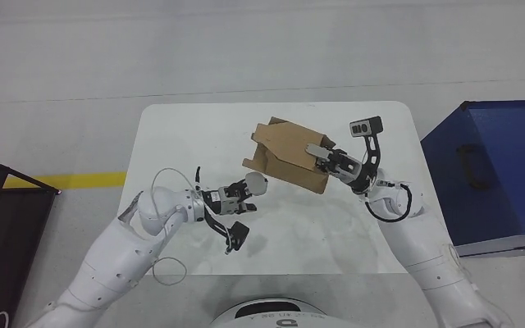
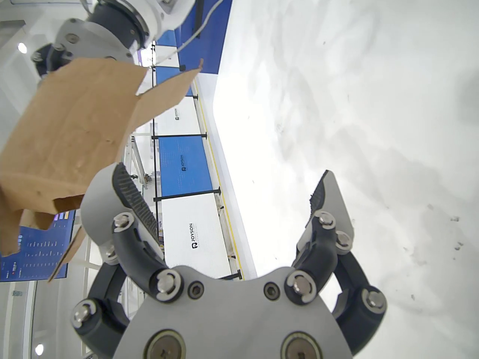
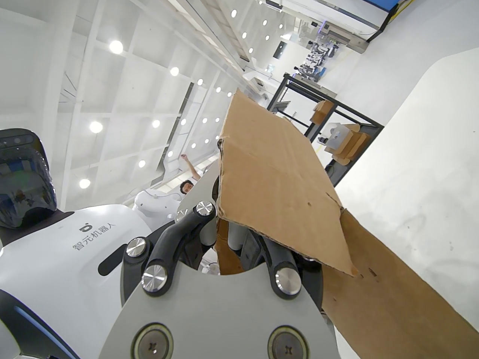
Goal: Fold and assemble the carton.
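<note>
1. I see a white bench (image 1: 189, 139) from above, with both robot arms reaching in over its near edge.
2. The carton (image 1: 287, 156) is plain brown cardboard, only partly folded. It is held up off the bench, over the middle and a little toward the right side, and it is tilted.
3. My right gripper (image 1: 321, 157) is closed on the carton's right-hand edge. In the right wrist view a cardboard panel runs in between its fingers, and that panel hides the fingertips. A second, longer panel slopes away beneath it.
4. My left gripper (image 1: 250, 190) sits at the carton's lower left corner. Its jaws are spread wide and hold nothing.
5. In the left wrist view, one ribbed finger pad (image 2: 131, 196) is just beside the carton's lower edge. I cannot tell whether it touches. The other finger stands well clear, over bare bench.
6. In that same view, loose flaps (image 2: 168, 91) stick out from the carton, not yet folded in.
7. A blue bin (image 1: 484, 164) stands on the floor, just beside the right end of the bench.
</note>
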{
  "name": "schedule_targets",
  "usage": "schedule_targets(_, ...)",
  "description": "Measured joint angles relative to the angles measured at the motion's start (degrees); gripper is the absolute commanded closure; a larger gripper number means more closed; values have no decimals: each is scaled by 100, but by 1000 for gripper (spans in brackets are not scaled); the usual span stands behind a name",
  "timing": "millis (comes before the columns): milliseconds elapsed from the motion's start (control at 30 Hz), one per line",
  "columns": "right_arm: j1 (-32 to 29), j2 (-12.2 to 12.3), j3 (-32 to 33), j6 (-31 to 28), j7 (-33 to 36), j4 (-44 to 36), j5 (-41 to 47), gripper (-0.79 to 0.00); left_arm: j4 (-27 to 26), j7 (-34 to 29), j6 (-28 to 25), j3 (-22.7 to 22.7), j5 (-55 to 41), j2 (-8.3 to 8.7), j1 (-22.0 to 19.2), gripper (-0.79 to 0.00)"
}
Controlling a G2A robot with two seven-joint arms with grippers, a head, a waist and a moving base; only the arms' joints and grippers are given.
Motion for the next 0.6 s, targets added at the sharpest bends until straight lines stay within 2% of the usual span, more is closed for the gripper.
schedule_targets(300, 79, -45, -179, 47, -44, 3, -80, 0, 55, -112, -184, 351, -393, -122, -362, -785)
schedule_targets(600, 55, -33, -263, 130, 302, -92, -375, 0, 225, -385, -446, 377, -1123, -213, -608, -785)
